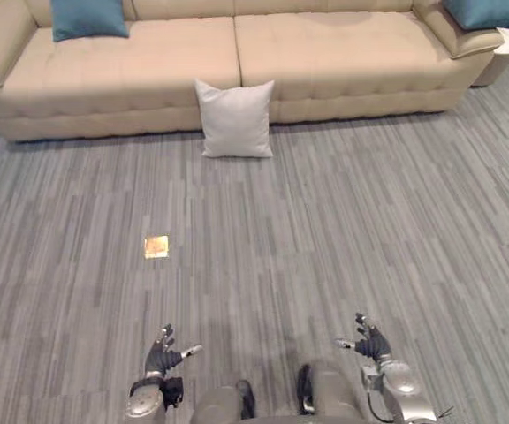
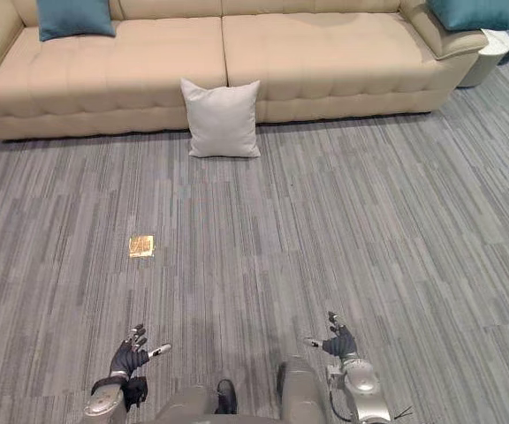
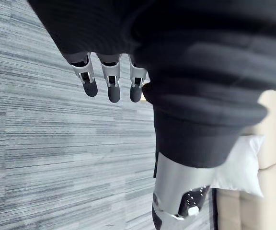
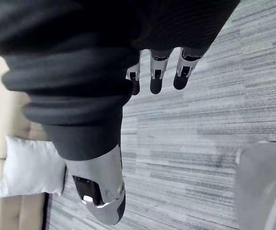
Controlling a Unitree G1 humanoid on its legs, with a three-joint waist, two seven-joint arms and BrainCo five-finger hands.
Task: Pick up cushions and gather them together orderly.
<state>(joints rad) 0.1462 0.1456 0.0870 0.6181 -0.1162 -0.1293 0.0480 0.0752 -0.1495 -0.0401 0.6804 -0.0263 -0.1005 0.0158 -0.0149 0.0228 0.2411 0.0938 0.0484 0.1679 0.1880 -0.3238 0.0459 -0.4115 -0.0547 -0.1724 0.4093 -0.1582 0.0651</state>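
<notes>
The white cushion [image 1: 234,117] stands upright on the carpeted floor [image 1: 343,230]. It leans against the front of the beige sofa [image 1: 325,62], about at its middle where the two seat sections meet. A teal cushion [image 1: 88,18] sits on the sofa's seat near its left end, and a second teal cushion [image 1: 487,12] rests against the sofa's right arm. The three are well apart from one another, so nothing is gathered yet.

The left hand [image 1: 163,356] and the right hand [image 1: 369,340] hang low over the floor, well away from the sofa. Each has its fingers [image 3: 111,86] straight and spread, thumb apart, holding nothing. Between the left hand and the sofa a small brass-coloured square [image 1: 155,246] lies flat on the floor; it may be a floor plate, but it is too small to tell.

The white cushion looks plump, light and soft, with a matte cover that should not slip. It will likely give under the fingers. Pinched by one corner, it would probably sag and swing. A surer hold would be both hands pressed on its opposite side edges, or one hand curled deep over the top edge. It is not fragile, so a firm squeeze should do no harm. The robot must first get close to the sofa; the white cushion is the nearest to take.
</notes>
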